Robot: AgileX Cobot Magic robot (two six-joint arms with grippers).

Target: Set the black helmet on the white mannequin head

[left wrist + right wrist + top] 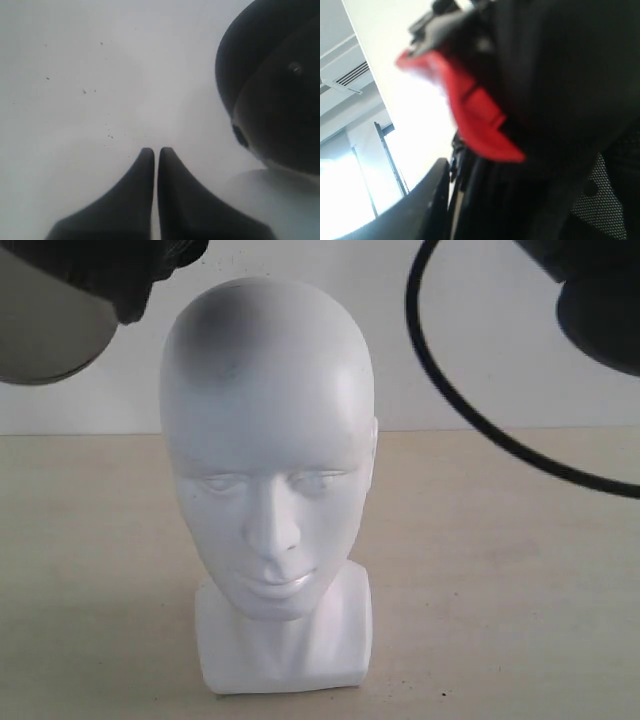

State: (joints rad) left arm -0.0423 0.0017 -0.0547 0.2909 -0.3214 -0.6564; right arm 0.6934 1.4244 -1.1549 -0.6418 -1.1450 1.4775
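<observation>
The white mannequin head (268,490) stands upright on the table, facing the exterior camera, its crown bare. The black helmet (130,280) hangs above and to the left of it, cut off by the frame's top corner, with its smoky visor (45,330) showing. In the left wrist view the helmet (272,95) is beside my left gripper (156,150), which is shut with nothing between its fingers. The right wrist view is partly filled by the helmet's black lining (555,100) and a red strap tab (470,115). My right gripper (454,172) is closed on the helmet's edge, with only one finger (420,205) showing.
A dark part of the right arm (600,310) hangs at the upper right in the exterior view. A black cable (470,410) loops down from it beside the head. The beige table (500,570) runs back to a white wall (480,330).
</observation>
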